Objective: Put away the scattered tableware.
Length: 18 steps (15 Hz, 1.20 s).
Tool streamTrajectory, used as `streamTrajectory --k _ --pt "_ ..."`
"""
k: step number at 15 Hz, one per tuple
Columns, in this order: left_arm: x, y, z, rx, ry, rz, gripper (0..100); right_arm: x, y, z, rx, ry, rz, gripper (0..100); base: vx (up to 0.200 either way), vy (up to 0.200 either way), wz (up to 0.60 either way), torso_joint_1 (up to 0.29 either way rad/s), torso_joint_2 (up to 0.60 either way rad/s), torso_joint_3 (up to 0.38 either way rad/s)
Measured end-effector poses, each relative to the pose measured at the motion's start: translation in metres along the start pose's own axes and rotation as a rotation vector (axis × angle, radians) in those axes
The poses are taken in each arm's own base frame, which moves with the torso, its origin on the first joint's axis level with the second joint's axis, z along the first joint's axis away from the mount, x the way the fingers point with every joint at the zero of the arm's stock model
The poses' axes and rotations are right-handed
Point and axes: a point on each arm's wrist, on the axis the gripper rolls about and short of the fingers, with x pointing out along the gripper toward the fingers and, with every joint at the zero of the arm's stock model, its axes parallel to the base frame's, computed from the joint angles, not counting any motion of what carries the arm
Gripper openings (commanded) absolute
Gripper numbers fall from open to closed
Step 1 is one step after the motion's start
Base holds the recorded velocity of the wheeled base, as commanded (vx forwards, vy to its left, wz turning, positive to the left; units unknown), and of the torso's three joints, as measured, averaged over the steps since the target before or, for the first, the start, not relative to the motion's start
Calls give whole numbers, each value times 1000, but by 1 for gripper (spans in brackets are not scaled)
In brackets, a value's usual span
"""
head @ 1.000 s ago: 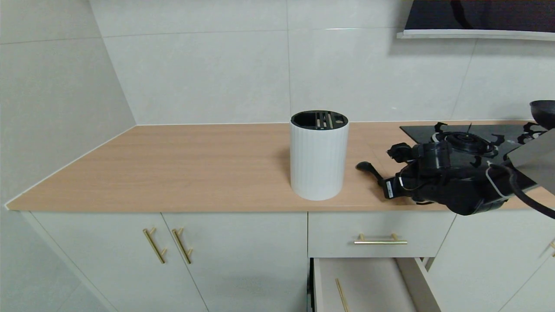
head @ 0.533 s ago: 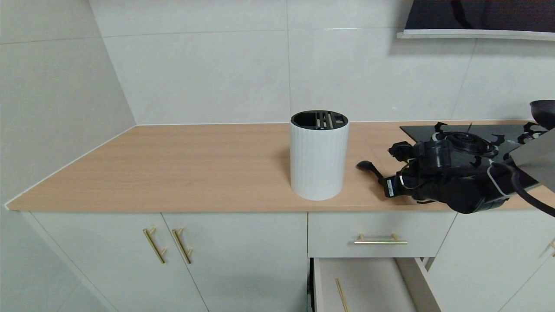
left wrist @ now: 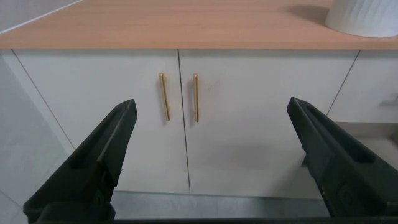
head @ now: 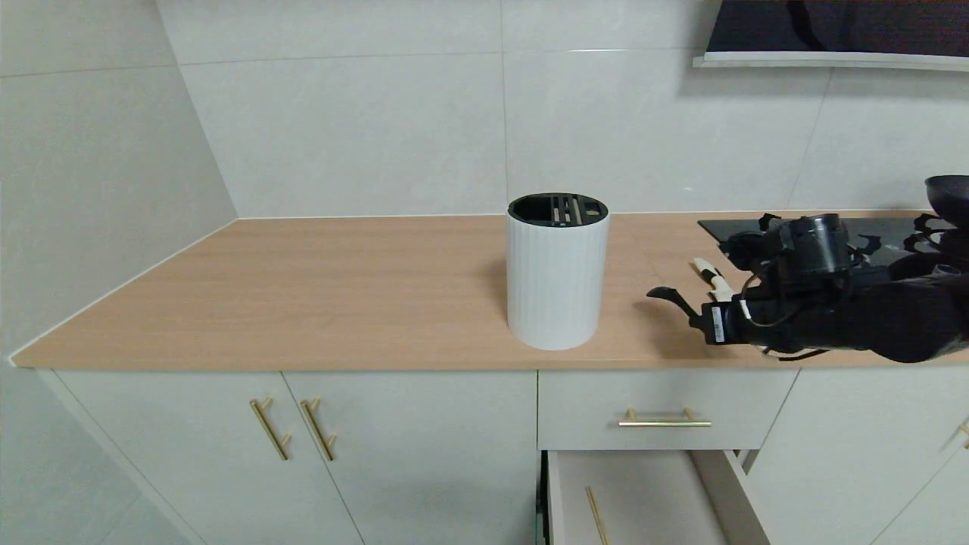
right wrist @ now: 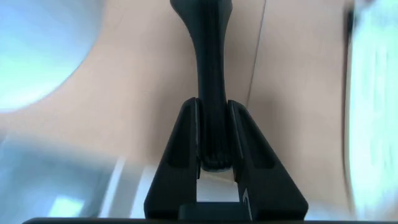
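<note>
presently a black-handled utensil (right wrist: 208, 50) is held clamped by the right gripper (right wrist: 212, 112) above the countertop (head: 341, 288), just right of the white slotted holder (head: 556, 280), away from which it would next need moving and lowering toward the open drawer; the left gripper (left wrist: 211, 112) is spread wide.

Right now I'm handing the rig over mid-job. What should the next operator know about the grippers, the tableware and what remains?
Left gripper: open, empty, low in front of the cabinet doors.
Right gripper: shut on the handle of a black utensil, over the countertop just right of the white slotted holder.
A white-handled utensil lies on the countertop beside the hob. The lower drawer stands open.
Done: black utensil grasped.
Left: stow it, probably in the open drawer, then collect the white-handled utensil.
</note>
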Motion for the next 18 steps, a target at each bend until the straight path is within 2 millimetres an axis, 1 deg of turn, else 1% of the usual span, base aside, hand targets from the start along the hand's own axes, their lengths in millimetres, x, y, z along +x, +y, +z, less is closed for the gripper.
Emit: streamTrajectory --k 1,3,4,6,9,16,18 --pt "0 0 0 0 0 0 100 -20 0 -9 6 23 -1 0 0 0 0 0 0 0" --pt "0 0 0 0 0 0 100 -53 0 -31 7 58 2 0 0 0 0 0 0 0" --pt "0 0 0 0 0 0 100 -66 0 -40 -2 68 2 0 0 0 0 0 0 0" --pt "0 0 0 0 0 0 100 -81 -1 -53 -32 79 9 0 0 0 0 0 0 0" --pt "0 0 0 0 0 0 100 -90 -1 -60 -51 80 12 0 0 0 0 0 0 0" --pt "0 0 0 0 0 0 100 -88 -2 -66 -57 105 9 0 0 0 0 -5 10 7" --pt "0 0 0 0 -1 -1 100 -85 -2 -69 -73 121 7 0 0 0 0 -144 322 193"
